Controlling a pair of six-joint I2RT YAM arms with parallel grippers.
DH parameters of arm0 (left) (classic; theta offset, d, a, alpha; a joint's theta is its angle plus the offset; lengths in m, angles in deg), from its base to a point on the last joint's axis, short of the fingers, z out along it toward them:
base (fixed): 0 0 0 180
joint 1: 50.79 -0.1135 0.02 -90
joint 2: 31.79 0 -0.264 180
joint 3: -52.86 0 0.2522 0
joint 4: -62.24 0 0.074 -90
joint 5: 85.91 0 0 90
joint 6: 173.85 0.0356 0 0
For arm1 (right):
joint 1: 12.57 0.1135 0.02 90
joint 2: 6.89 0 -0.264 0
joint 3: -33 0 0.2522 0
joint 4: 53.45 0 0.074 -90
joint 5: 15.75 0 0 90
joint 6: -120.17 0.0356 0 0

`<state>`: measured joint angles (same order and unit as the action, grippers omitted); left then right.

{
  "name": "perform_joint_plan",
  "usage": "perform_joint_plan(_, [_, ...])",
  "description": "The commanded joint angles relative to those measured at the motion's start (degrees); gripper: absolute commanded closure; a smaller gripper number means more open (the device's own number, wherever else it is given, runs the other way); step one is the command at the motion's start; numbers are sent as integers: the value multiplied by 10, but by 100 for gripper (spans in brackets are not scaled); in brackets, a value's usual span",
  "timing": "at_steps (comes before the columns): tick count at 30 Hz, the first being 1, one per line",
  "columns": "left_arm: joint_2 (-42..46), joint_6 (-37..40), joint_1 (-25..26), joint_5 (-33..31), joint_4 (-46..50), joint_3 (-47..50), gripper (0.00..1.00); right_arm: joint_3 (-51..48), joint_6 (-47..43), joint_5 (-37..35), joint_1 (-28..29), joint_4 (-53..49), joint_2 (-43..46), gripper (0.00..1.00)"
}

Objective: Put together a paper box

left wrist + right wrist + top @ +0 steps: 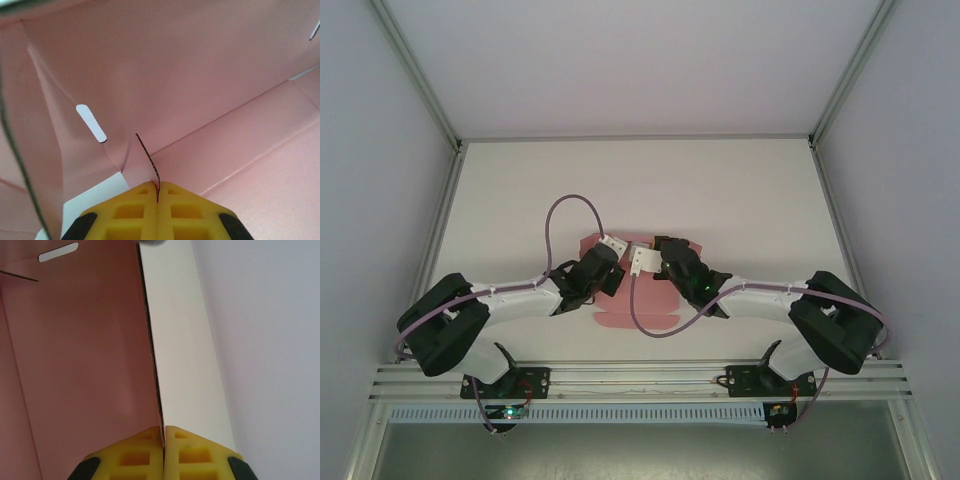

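The left gripper (157,192) has its yellow pads pressed together on the thin edge of a small pink flap, pinching the card with no gap to be seen between them. The right gripper (163,432) is likewise closed tight, clamped on the edge of an upright panel that is pink on one face and white on the other. Both hold the paper box (620,318), which is partly folded: from the left wrist its walls rise around a creased floor, with a slot (91,123) cut in the side wall just beside the pinched flap. From the right wrist another slot (58,252) sits near the panel's far end. In the overhead view the box lies on the table (720,190) at its middle, between the two arms, whose wrists meet right above it and cover most of it.

The risks, as I judge them, come from two firm grips on one flimsy sheet. If the arms pull in different directions the card may tear at a crease or buckle where no fold is meant. A narrow pinch at the very edge may slip, letting a raised wall spring flat. The flap could miss its slot and crumple against the wall. The wrists are close enough that a careless turn could knock them together
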<state>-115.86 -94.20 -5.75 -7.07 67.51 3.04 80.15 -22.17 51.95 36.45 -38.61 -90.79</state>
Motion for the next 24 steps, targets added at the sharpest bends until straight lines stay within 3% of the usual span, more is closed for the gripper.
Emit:
perform_joint_plan(1, [8,-12,16,-10,-85,-16,100,11,-6,14,18,22,-12,100])
perform_joint_plan(4, [24,-20,16,-24,-61,-7,87,6,-21,-5,18,30,-15,100])
perform_joint_plan(6, [42,-31,16,-31,-40,-2,73,3,-29,-20,18,36,-19,100])
perform_joint_plan(11, [92,-50,16,-64,5,14,67,1,-44,-36,18,44,-32,100])
perform_joint_plan(12, [107,-53,16,-68,11,18,62,1,-46,-38,17,50,-35,100])
perform_joint_plan(19, [205,-68,16,-104,49,44,0,-5,-94,-67,18,102,-60,100])
perform_joint_plan(24, [248,-91,13,-167,92,46,0,-19,-121,-68,20,149,-70,100])
